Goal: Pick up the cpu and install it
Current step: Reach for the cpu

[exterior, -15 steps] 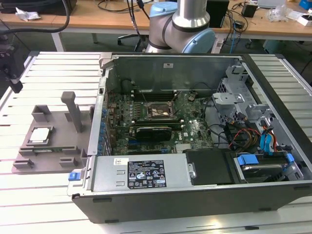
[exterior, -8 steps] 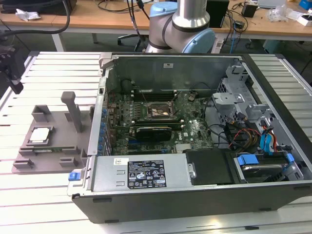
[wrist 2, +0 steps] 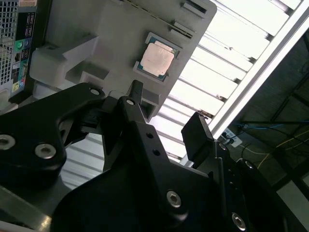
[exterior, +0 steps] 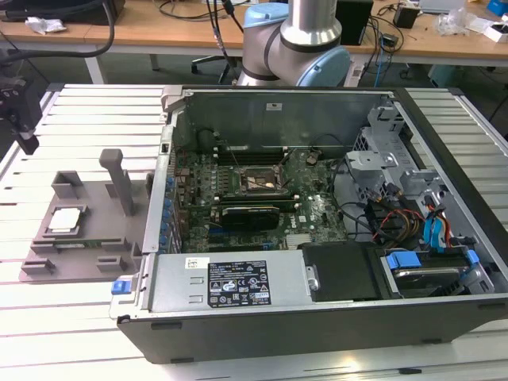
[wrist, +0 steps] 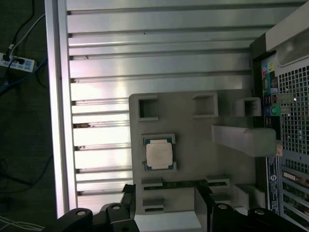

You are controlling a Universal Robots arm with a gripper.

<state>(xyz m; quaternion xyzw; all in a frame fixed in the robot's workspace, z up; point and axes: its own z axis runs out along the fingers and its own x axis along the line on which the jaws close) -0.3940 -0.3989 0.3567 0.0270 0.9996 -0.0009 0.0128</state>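
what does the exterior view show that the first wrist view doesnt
The exterior view adds the inside of the open computer case, with the motherboard and its socket, part of the arm, and a wooden desk behind. The first wrist view adds a power strip on the floor and the case's perforated outer panel. Both show the cpu lying in the grey fixture tray on the slatted table, beside the case.
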